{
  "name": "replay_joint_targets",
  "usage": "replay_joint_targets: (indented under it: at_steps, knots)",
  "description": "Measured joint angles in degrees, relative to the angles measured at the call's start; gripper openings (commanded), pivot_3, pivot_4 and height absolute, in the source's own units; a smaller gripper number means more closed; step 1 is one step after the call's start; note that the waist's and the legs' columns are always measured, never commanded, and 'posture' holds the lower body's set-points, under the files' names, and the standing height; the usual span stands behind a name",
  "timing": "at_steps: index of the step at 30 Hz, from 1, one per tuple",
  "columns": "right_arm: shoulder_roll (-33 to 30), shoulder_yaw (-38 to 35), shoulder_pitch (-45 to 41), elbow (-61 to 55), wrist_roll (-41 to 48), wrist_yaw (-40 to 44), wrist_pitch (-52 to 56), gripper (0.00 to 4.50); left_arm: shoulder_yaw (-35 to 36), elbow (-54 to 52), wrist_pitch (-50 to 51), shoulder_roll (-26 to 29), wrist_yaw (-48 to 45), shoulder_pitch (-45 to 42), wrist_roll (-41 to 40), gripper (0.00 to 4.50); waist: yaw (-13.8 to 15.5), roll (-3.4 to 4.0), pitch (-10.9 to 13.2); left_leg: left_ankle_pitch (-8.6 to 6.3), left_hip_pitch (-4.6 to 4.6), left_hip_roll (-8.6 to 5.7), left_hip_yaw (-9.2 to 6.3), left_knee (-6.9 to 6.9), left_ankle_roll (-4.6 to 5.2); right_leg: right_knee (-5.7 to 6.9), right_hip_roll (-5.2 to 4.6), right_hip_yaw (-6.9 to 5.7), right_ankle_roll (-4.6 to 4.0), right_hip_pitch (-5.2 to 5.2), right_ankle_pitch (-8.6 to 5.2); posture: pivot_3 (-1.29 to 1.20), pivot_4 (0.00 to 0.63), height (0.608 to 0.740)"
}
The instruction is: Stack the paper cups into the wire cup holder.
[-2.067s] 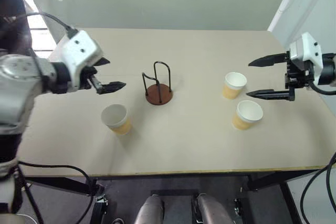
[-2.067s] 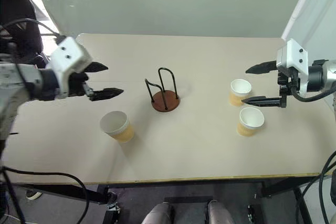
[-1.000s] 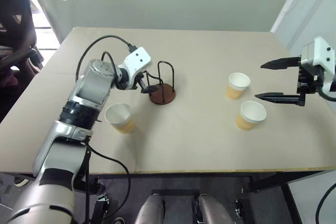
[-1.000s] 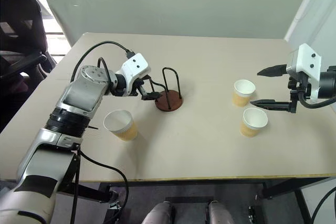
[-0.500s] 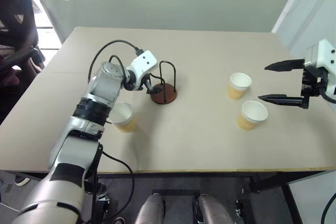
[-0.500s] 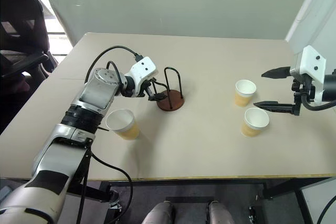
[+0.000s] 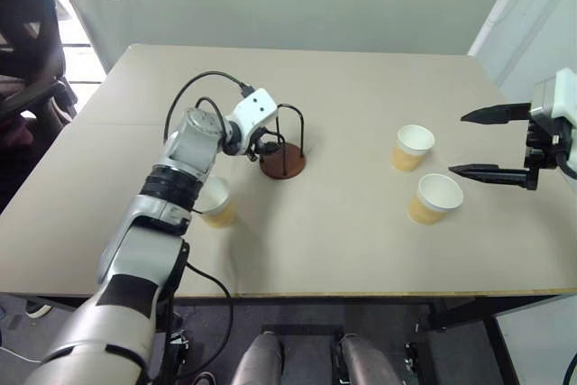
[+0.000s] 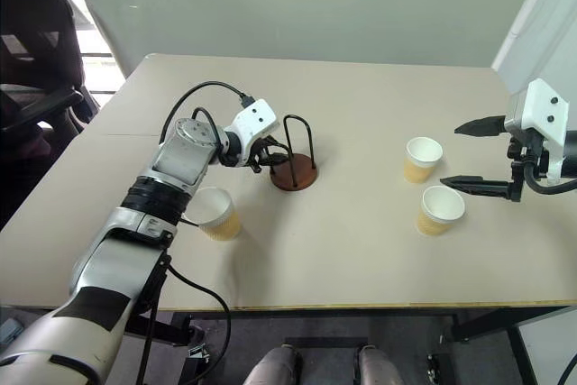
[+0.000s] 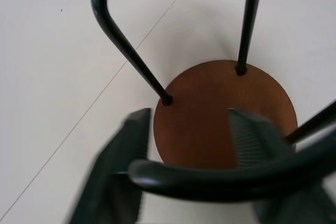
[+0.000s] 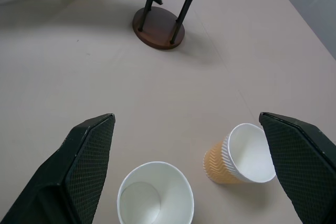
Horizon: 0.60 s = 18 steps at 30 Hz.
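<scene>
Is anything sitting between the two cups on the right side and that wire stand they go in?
Nothing visible: bare table lies between the two paper cups and the wire cup holder. The left gripper sits at the holder's left side.

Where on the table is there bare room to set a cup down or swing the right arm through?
Bare table lies between the wire cup holder and the two right-side paper cups, and along the far edge behind them. It is crowded on the left: the left gripper sits at the holder's near wire loop, with the third cup partly hidden under that arm. The right gripper hangs open beside its cups.
</scene>
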Motion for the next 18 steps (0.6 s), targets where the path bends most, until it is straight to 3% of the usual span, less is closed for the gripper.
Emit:
replay_joint_targets:
  at_steps: [3, 4, 13, 18]
  knots:
    - [-0.2, -0.2, 0.3, -0.1, 0.2, -0.2, 0.0, 4.5, 0.8, 0.7, -0.4, -0.2, -0.2, 0.0, -0.4, 0.2, 0.1, 0.0, 0.0, -0.02, -0.05, -0.01, 0.01, 0.04, 0.05, -0.07, -0.02, 0.0, 0.03, 0.0, 0.02, 0.0, 0.15, 0.74]
    - [-0.3, -0.3, 0.4, -0.2, 0.2, -0.2, 0.1, 4.5, 1.1, 0.7, -0.9, -0.5, -0.3, -0.6, -0.6, 0.01, 0.2, 0.0, 0.0, -0.03, -0.05, -0.01, 0.0, 0.06, 0.06, -0.07, -0.02, -0.01, 0.03, 0.03, 0.02, 0.0, 0.15, 0.74]
    - [-1.3, -1.4, 0.9, -0.6, 0.2, -0.5, 0.3, 4.5, 1.0, 0.4, -1.5, -0.6, -4.1, -1.1, -0.5, 0.01, 0.2, 0.0, 0.0, -0.01, -0.06, -0.07, 0.06, 0.08, 0.16, -0.1, -0.06, 0.06, 0.15, 0.03, 0.1, 0.0, 0.15, 0.74]
    - [-1.5, -1.6, 1.2, -0.6, 0.2, -0.8, 0.3, 4.5, 1.5, -9.7, 1.8, -0.6, -13.0, -0.9, -5.9, 0.01, 0.3, 0.0, 0.0, -0.05, -0.11, -0.19, 0.06, 0.1, 0.24, -0.12, -0.12, 0.05, 0.18, 0.03, 0.12, 0.0, 0.15, 0.74]
